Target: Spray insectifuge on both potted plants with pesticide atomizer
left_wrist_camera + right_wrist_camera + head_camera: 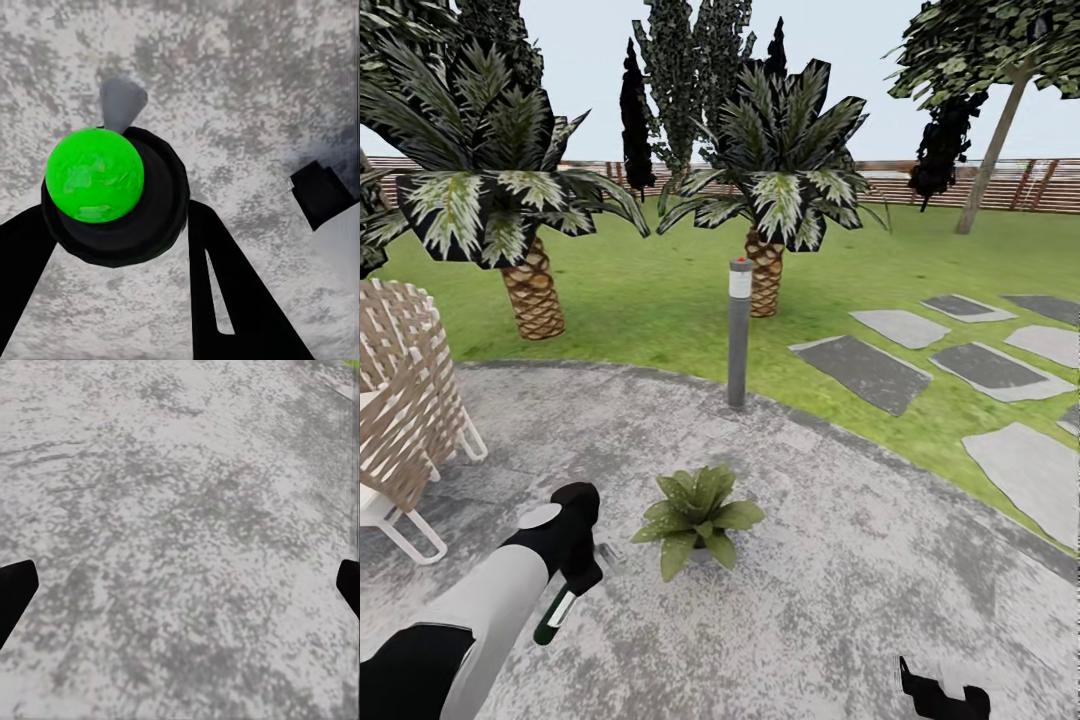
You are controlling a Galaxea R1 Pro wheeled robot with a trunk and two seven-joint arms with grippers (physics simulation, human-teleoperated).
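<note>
1. Step in hand: the left end effector [572, 585], at the lower left of the head view, pinches the pesticide atomizer [554, 615]. The pick-up looks done; spraying appears not yet begun.
2. Next move, as a judgement: the bottle must be aimed at the potted plant [697, 516], just right of the left end effector at lower centre on the stone patio [840, 560], and its nozzle turned toward the leaves.
3. The atomizer [95, 175] is slim, dark green, with a white label patch; end-on in the left wrist view it shows a bright green round face in a black ring between dark fingers [232, 292].
4. The right end effector [940, 695], lower right, has fingers [13, 589] spread wide, holding nothing.
</note>
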